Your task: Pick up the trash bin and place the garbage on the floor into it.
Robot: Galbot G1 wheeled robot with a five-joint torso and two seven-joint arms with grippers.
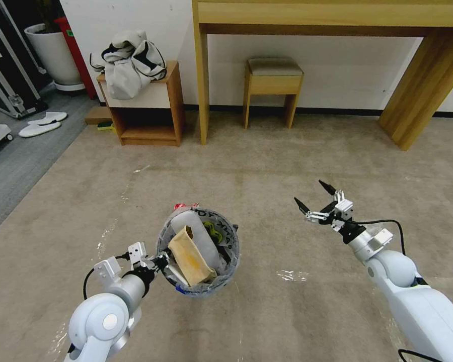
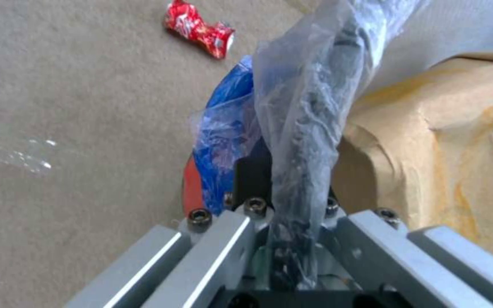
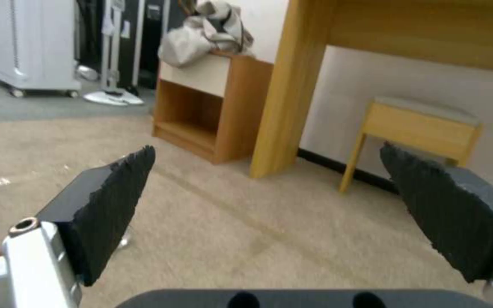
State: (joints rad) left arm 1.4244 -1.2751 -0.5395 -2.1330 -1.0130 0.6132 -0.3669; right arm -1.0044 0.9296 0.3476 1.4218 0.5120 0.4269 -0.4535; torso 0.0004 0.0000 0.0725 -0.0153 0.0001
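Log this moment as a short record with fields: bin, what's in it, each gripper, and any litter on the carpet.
bin: trash bin, held off the floor by its rim
contents: brown cardboard scrap, white slipper
left gripper: jaws shut on the bin's rim and liner
right gripper: jaws open, empty, above the carpet
litter left: crushed red drink can beside the bin

The floor (image 1: 297, 151) is matt, short-pile beige carpet with glossy clear tape patches. The trash bin (image 1: 199, 289) wears a crinkled, shiny clear plastic liner; inside lies a creased brown paper bag. A crushed red can (image 2: 198, 29) gleams. The right gripper (image 1: 315, 196) has rough black pads on brushed metal.
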